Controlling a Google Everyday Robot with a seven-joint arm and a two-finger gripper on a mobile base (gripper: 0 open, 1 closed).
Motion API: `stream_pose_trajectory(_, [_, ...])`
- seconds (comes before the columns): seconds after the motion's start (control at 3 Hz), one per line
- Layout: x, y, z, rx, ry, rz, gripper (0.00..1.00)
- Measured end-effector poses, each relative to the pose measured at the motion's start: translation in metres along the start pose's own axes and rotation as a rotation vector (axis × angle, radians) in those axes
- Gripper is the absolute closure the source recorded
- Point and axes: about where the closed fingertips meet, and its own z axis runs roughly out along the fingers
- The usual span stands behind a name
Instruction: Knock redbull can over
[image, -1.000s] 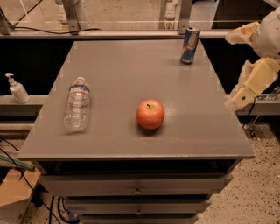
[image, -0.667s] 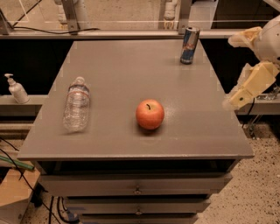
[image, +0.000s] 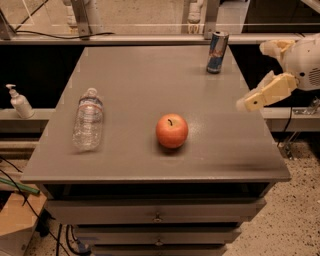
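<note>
The redbull can (image: 217, 51), blue and silver with a red mark, stands upright near the back right corner of the grey table (image: 150, 80). My gripper (image: 253, 76) hangs at the table's right edge, in front of and to the right of the can and apart from it. Its two cream fingers (image: 267, 92) are spread open with nothing between them.
A red apple (image: 172, 130) sits in the middle front of the table. A clear water bottle (image: 88, 118) lies on its side at the left. A soap dispenser (image: 19, 101) stands on a shelf left of the table. Drawers are below the tabletop.
My gripper has moved left and slightly down, from beside the table to over its right edge. The can, apple and bottle have not moved.
</note>
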Motion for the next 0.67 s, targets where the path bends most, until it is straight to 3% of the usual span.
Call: stream_pose_trajectory(0.67, [0.013, -0.066, 0.034, 0.157, -0.132, 0.097, 0.00])
